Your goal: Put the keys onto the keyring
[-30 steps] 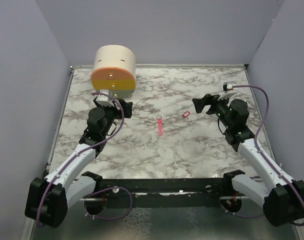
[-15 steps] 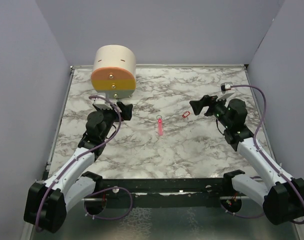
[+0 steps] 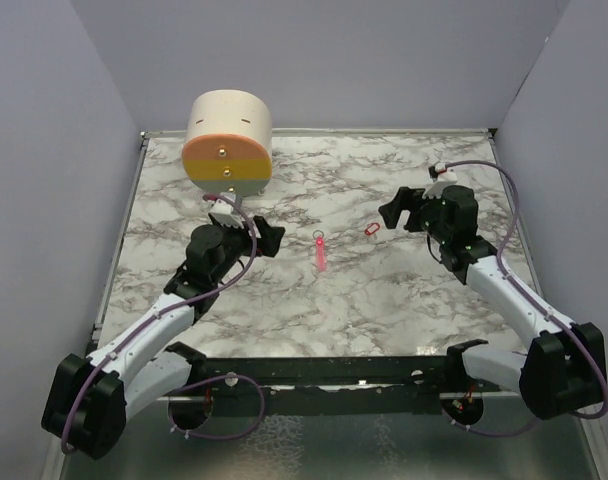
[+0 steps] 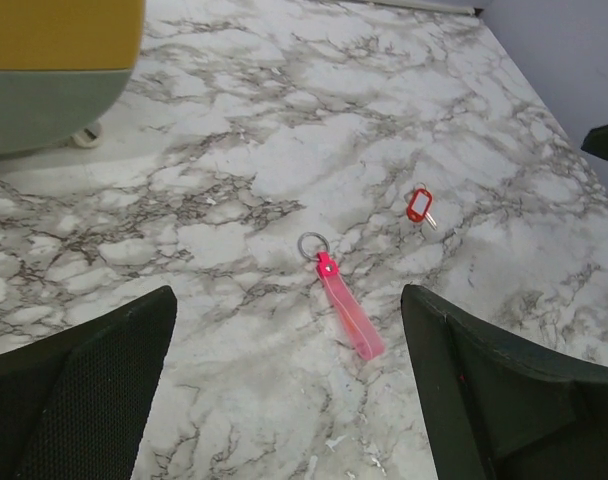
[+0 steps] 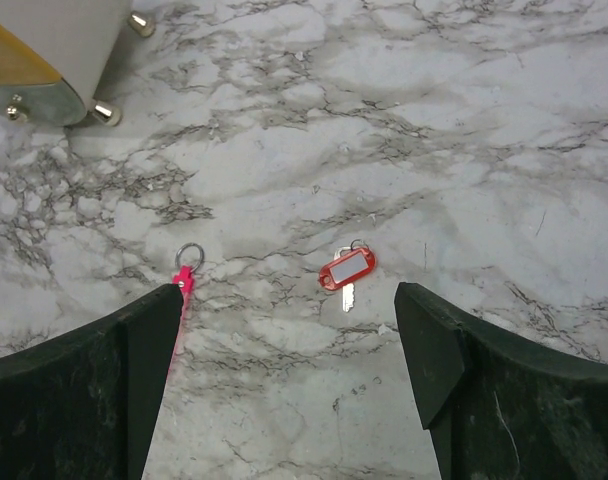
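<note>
Left claw (image 3: 268,236): jaws spread wide with nothing between them, held above the desk (image 3: 384,300).
Right claw (image 3: 396,208): fingers also wide apart and empty, above the desk.
Keys (image 3: 372,229): a tiny red tag with a small silvery key under it, flat on the marble just ahead of the right claw. In that claw's own camera it sits in the gap between the two fingers. From the left claw it lies farther off, ahead and to the right.
Keyring (image 3: 320,248): a thin dark ring on a bright-pink strip, flat on the desk ahead of the left claw and framed between its fingers. The ring end points away from that claw and the strip trails toward it. From the right claw it lies off to the left, close by the left finger.
Keys and keyring: near each other but apart, both between the two claws.
Cream drum (image 3: 228,145): orange-and-yellow face with brass feet, beyond the left claw and to its left.
</note>
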`<control>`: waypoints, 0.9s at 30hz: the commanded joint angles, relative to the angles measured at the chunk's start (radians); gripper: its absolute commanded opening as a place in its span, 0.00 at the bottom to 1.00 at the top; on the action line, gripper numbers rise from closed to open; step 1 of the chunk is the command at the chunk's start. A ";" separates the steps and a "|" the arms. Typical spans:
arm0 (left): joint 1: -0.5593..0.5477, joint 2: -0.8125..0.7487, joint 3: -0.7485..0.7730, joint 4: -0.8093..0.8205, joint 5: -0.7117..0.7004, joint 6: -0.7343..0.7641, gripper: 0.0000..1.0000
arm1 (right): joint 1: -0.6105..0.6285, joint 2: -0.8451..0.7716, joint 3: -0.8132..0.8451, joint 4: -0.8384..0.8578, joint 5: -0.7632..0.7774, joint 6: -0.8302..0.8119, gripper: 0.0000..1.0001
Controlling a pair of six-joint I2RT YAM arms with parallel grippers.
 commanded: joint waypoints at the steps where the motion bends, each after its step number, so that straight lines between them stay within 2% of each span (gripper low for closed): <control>1: -0.090 0.043 0.000 -0.030 -0.078 0.006 0.95 | 0.004 0.071 0.045 -0.035 0.013 -0.017 0.85; 5: -0.190 0.133 0.028 -0.031 -0.181 0.006 0.91 | 0.004 0.118 0.050 -0.005 -0.041 -0.010 0.79; 16: -0.410 0.486 0.223 -0.039 -0.460 0.046 0.81 | 0.005 0.079 0.023 0.024 0.001 -0.009 0.79; 27: -0.471 0.741 0.400 -0.068 -0.585 0.056 0.76 | 0.005 0.052 0.017 0.027 0.004 -0.012 0.80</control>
